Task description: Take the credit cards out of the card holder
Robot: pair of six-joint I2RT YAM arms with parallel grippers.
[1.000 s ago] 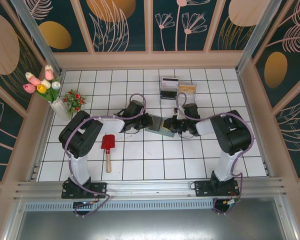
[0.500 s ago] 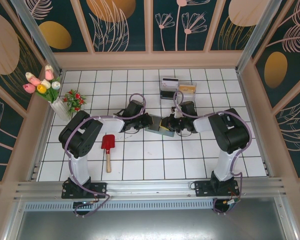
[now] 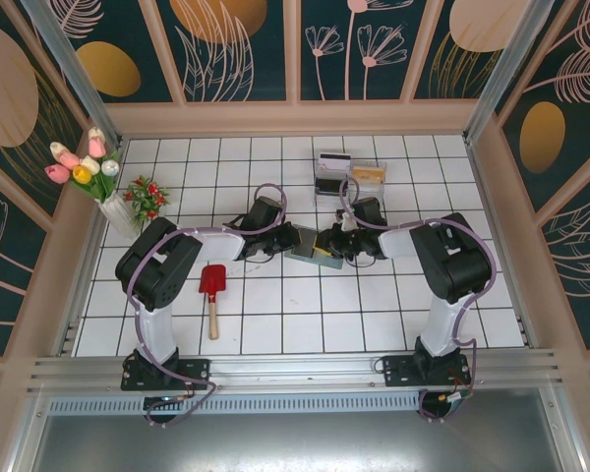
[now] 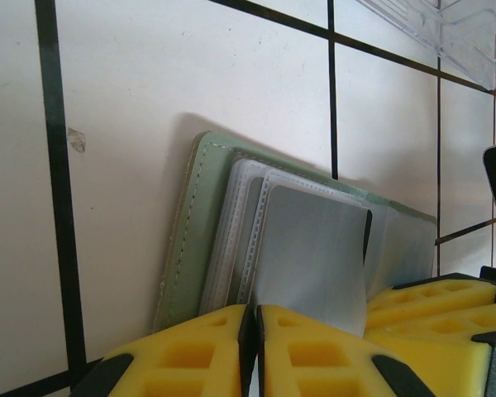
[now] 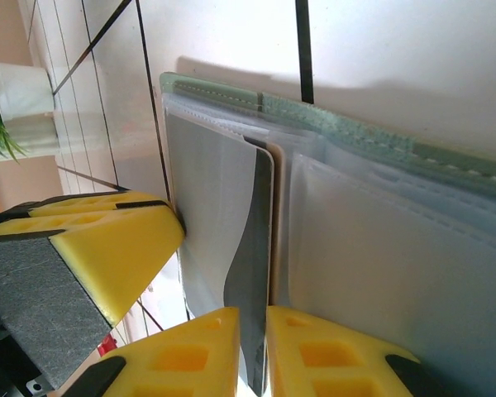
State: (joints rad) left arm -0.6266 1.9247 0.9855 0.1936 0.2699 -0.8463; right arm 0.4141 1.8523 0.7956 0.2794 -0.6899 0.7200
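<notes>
while the card holder (image 3: 311, 254) lies open mid-worktop (image 3: 275, 324), the left tool (image 4: 253, 331) is pinched together on its edge and the right tool (image 5: 253, 339) is slightly open at a dark credit card (image 5: 255, 248) sticking out of a sleeve (image 5: 207, 207).

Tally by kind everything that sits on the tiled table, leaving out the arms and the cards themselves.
Card holder: 1
Clear plastic boxes: 2
Red trowel: 1
Vase of tulips: 1
Small plant with red flowers: 1
Total: 6
</notes>
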